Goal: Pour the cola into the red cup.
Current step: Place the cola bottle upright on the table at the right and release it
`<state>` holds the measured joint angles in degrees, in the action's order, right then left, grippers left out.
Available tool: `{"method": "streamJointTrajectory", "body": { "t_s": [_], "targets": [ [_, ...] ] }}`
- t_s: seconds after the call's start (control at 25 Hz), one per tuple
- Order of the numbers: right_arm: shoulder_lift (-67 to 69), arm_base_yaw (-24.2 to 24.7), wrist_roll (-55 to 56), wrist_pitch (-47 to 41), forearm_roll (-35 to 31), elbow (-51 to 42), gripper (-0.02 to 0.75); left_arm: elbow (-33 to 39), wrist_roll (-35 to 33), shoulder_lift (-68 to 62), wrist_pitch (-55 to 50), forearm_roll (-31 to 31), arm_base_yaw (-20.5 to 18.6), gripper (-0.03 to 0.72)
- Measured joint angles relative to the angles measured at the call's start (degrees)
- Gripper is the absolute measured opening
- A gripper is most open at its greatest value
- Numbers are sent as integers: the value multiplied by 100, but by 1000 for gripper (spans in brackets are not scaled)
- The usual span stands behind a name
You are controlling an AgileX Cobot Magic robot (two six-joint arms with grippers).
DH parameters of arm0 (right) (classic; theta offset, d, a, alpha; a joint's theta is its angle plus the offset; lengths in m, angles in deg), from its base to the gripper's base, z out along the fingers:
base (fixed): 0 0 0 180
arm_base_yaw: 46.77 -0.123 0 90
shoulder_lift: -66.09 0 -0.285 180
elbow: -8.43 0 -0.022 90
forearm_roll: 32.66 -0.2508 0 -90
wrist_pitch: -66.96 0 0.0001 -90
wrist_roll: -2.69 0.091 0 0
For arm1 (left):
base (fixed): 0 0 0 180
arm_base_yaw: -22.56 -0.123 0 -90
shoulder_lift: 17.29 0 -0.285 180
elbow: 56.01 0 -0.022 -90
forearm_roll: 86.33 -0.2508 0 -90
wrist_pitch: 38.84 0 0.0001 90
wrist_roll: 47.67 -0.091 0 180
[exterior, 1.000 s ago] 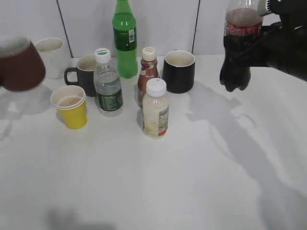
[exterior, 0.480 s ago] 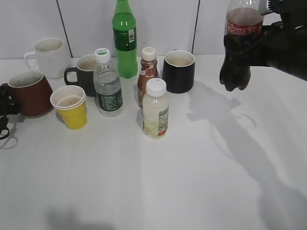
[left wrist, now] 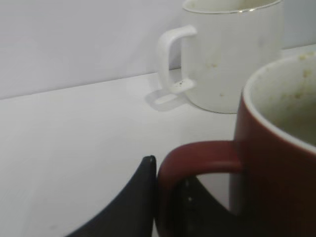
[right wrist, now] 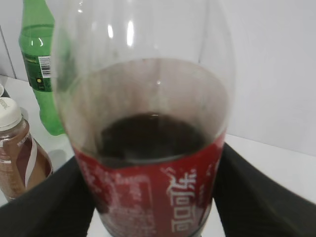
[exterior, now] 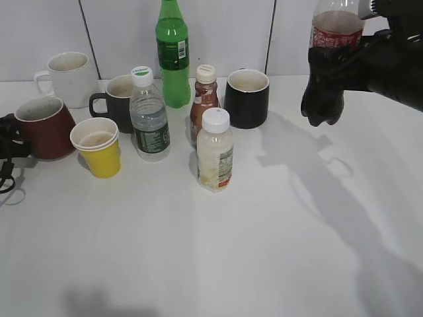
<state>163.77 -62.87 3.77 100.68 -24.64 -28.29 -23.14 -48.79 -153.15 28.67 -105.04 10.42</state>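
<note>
Our right gripper [exterior: 344,63] is clenched around the tall clear plastic cola bottle with the red label [exterior: 329,63], holding it upright in the air above the white table [exterior: 264,231] at the far right. Our left gripper [left wrist: 168,202] grips the handle of the wide brownish-red ceramic cup [exterior: 43,127], which stands on the table at the far left, just beside the small yellow paper cup [exterior: 98,146] and near the white mug [exterior: 66,78].

Sitting at far left of the frame on the table [exterior: 277,251]: the red cup [exterior: 43,128], with the left gripper [exterior: 8,142] at its handle. Standing just behind: a pale mug [exterior: 68,79]. Standing just right: a paper cup [exterior: 97,146]. Hanging at upper right, above the table, in the right gripper [exterior: 344,66]: the cola [exterior: 328,63].
</note>
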Motion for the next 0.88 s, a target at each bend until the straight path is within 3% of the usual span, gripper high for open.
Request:
{"method": "streamJointTrajectory", "body": {
  "t_s": [0.6,0.88],
  "targets": [
    [0,0,6,0,15,0,490,268,57,0,177,-99,0,135],
    [0,0,12,-6,17,0,490,585,67,190,198,-92,0,217]
  ]
}}
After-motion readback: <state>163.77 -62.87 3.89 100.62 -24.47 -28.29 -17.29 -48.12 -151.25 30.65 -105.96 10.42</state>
